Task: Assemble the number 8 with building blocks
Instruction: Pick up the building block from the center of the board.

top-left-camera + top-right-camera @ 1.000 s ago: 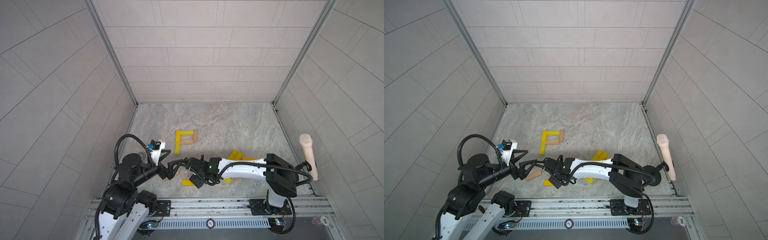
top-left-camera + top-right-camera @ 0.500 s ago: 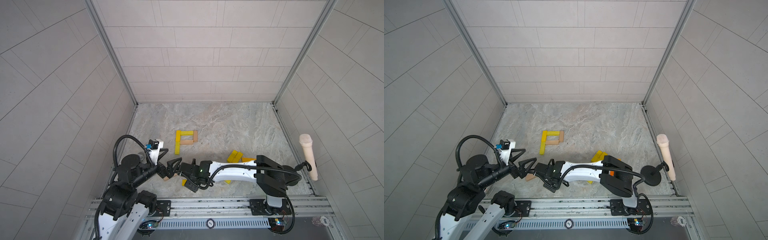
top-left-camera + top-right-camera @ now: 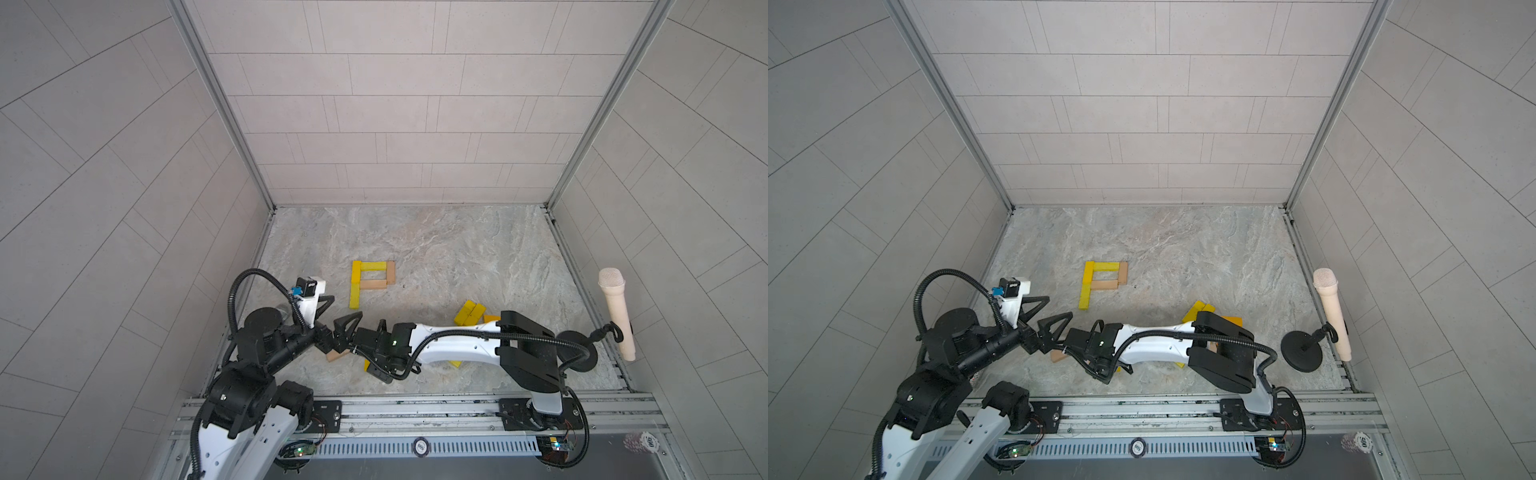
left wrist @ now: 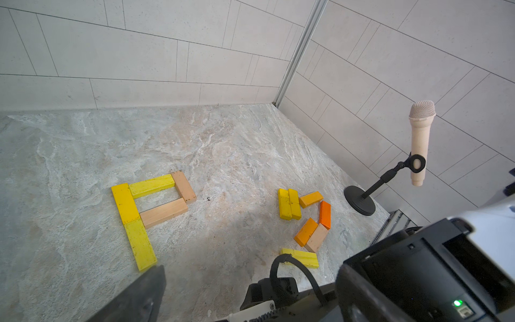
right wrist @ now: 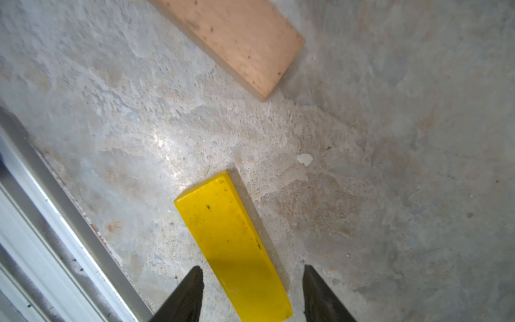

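Right gripper (image 5: 253, 267): I have it low over the floor by the front rail (image 5: 55, 223), jaws part-spread and straddling one end of a block, pinching nothing yet
Yellow block (image 5: 231, 245): flat on the marbled floor (image 3: 457, 257) between my two fingers (image 5: 192, 290), with a thin gap on each side; in a top view only a sliver (image 3: 366, 365) shows under the wrist
Long axis: runs straight out ahead of the gripper, slightly skewed, so the fingers would close across the short width, which is what I want
Tan block (image 5: 237, 41): lies apart from the yellow one, beyond its far end and angled across it, so I judge it clear of the pinch
Left gripper (image 3: 345, 308): spread wide and empty, hovering just beside the right wrist, above the tan block (image 3: 336, 355)
Number 8 (image 3: 355, 278): five bars laid, upper loop closed, lower loop lacking its bottom and one side; it sits toward the back wall from both grippers
Nearer arm: the right, already over the piece
Next move: I'd square up, pinch, lift, then carry it toward the open lower loop
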Controlling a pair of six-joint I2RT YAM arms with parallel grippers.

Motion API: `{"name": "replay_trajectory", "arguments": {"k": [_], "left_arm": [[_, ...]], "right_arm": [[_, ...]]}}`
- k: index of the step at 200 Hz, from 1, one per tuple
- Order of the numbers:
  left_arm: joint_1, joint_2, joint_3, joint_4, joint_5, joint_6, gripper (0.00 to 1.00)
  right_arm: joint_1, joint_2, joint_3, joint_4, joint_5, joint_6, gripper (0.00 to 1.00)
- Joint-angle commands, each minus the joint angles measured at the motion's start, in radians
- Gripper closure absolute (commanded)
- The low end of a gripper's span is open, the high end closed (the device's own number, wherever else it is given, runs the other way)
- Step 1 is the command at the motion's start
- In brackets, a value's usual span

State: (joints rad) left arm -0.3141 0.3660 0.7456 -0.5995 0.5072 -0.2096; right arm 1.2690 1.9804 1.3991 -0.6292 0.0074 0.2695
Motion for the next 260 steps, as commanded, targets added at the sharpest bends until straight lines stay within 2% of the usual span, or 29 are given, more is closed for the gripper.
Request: {"name": "replay_trajectory", "arguments": {"k": [1, 33, 59, 90, 189, 229, 260], "left_arm": [[0.005, 0.001, -0.006, 0.020, 0.003, 0.001, 0.00], [0.005, 0.004, -0.008, 0.021, 0.002, -0.001, 0.00], [0.005, 0.006, -0.008, 0.019, 0.002, -0.002, 0.00], [0.006, 0.005, -0.007, 0.019, 0.001, -0.001, 0.00], [0.004, -0.042, -0.010, 0.031, 0.031, -0.004, 0.00], [0.005, -0.045, -0.011, 0.040, 0.077, -0.001, 0.00], [0.004, -0.045, -0.011, 0.041, 0.084, -0.002, 0.00]], "right_arm": [[0.004, 0.021, 0.011, -0.019, 0.004, 0.005, 0.43], [0.001, 0.029, 0.006, -0.012, -0.002, 0.014, 0.48], [-0.008, 0.022, -0.016, 0.008, -0.001, 0.037, 0.57], [-0.036, -0.019, -0.064, 0.048, 0.009, 0.100, 0.63], [-0.179, -0.233, -0.290, 0.168, 0.084, 0.337, 0.68], [-0.234, -0.270, -0.269, 0.138, 0.136, 0.474, 0.70], [-0.257, -0.236, -0.198, 0.119, 0.172, 0.571, 0.70]]}}
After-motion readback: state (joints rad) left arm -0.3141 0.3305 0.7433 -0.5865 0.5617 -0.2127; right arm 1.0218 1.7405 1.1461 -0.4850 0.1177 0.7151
